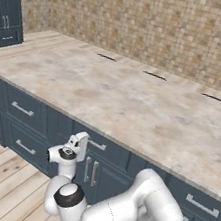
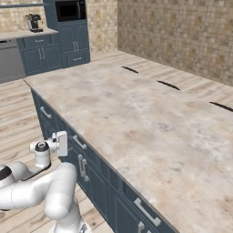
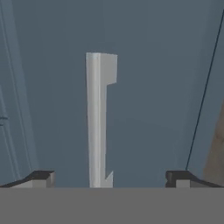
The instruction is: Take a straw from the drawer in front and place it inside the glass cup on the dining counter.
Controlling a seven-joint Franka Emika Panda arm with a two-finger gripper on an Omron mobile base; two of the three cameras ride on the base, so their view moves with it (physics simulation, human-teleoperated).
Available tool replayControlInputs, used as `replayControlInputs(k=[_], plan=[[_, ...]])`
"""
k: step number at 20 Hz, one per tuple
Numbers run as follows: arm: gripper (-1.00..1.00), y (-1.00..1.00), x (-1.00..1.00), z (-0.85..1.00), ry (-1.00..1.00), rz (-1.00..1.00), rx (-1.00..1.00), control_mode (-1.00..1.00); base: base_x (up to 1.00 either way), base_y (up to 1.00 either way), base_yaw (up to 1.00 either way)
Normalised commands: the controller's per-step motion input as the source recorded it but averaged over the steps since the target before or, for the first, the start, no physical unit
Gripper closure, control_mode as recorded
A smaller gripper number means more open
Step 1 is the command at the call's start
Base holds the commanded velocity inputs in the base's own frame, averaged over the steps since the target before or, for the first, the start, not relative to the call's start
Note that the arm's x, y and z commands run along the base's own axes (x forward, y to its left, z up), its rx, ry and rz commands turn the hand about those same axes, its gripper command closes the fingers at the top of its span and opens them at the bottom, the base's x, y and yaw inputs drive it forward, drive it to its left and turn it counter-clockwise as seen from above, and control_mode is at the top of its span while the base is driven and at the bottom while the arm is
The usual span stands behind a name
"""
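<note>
While open, gripper [image 3: 107,177] lines up in front of drawer [image 3: 153,87] handle [image 3: 97,118].

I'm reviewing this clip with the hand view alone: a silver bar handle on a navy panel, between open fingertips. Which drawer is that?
Observer: The drawer in the top row, directly under the dining counter slab.
Operator: Is it pulled out at all?
Observer: No. In the right base view its front sits flush with the neighbouring fronts.
Operator: Is the gripper touching the handle?
Observer: The left base view puts the gripper close beside the handle. I can't tell whether they touch.
</note>
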Motion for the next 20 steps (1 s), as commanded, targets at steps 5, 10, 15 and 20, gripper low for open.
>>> replayControlInputs(k=[5,10,15,20], plan=[[-1.00,-0.15,0.18,-0.32,-0.06,0.07,0.00,-1.00,0.00,0.00,0.00],[-1.00,-0.16,0.19,-0.30,-0.09,0.07,0.00,-1.00,0.00,0.00,0.00],[-1.00,-0.14,0.21,-0.28,-0.10,0.07,0.00,-1.00,0.00,0.00,0.00],[-1.00,-0.08,0.27,-0.32,-0.09,0.07,0.00,-1.00,0.00,0.00,0.00]])
